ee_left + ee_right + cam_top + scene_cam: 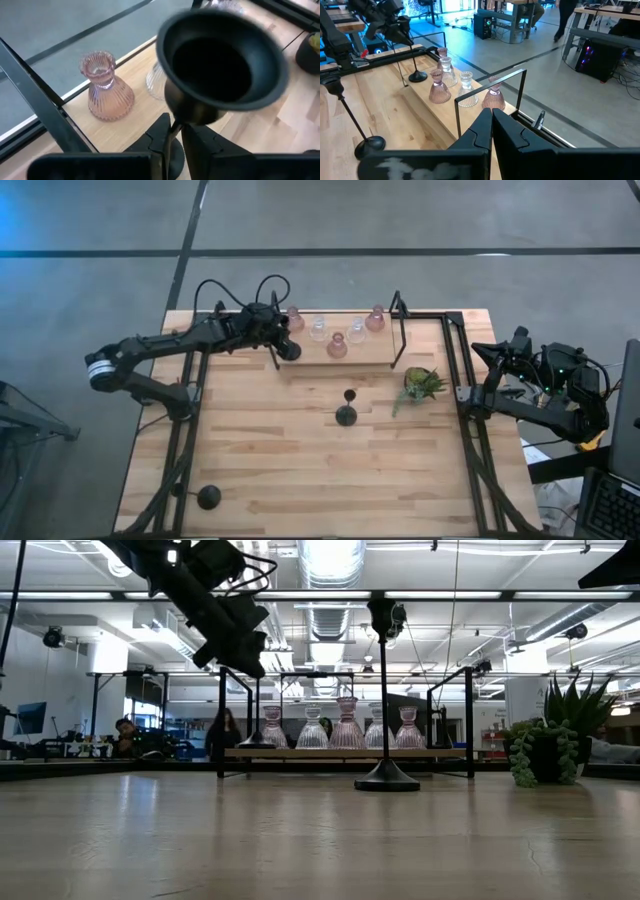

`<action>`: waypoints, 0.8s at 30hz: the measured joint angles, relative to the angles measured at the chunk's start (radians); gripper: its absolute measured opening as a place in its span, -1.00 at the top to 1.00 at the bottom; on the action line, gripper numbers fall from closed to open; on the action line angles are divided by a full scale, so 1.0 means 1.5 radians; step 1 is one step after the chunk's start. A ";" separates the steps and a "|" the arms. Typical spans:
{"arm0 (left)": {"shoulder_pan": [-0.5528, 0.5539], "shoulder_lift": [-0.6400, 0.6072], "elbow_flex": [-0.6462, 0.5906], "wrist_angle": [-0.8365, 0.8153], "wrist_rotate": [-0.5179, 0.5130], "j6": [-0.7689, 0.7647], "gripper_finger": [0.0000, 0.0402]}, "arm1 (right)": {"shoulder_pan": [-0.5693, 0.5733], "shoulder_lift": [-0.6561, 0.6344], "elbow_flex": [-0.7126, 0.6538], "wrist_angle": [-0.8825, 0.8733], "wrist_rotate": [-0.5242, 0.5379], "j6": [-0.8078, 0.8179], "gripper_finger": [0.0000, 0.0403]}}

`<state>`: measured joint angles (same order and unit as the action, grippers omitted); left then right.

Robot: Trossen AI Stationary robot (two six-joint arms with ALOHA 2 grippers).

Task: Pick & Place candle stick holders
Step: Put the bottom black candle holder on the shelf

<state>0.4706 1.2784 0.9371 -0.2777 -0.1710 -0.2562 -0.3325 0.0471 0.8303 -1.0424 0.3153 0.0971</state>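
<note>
At the shelf's left end, your left hand (pixel 172 131) pinches the thin stem of a black candle holder (pixel 220 65), its base on the shelf (pixel 310 356). Any tilt could topple it into the pink holder (pixel 104 85) alongside. The wrist view shows that grip; overhead, your right hand (pixel 492 120), fingers together, waits at the surface edge.

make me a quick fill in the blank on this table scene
1. The left gripper grips a ____ candle holder by its stem.
2. The shelf also holds ____ glass holders.
3. The plant stands nearer the ____ arm.
4. The right gripper has its fingers ____.

Missing words: black; five; right; shut
</note>
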 joint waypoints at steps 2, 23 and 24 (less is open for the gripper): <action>0.000 -0.001 0.000 0.004 0.001 -0.003 0.73 | 0.000 0.000 0.000 0.000 0.000 0.000 0.96; 0.002 -0.042 0.005 -0.033 0.050 -0.026 0.13 | 0.000 0.000 0.000 0.000 0.000 0.000 0.96; 0.002 -0.047 0.005 -0.043 0.050 -0.031 0.13 | 0.000 0.000 0.000 0.000 0.000 0.000 0.96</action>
<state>0.4728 1.2074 0.9440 -0.3419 -0.0959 -0.3029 -0.3325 0.0474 0.8303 -1.0424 0.3153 0.0971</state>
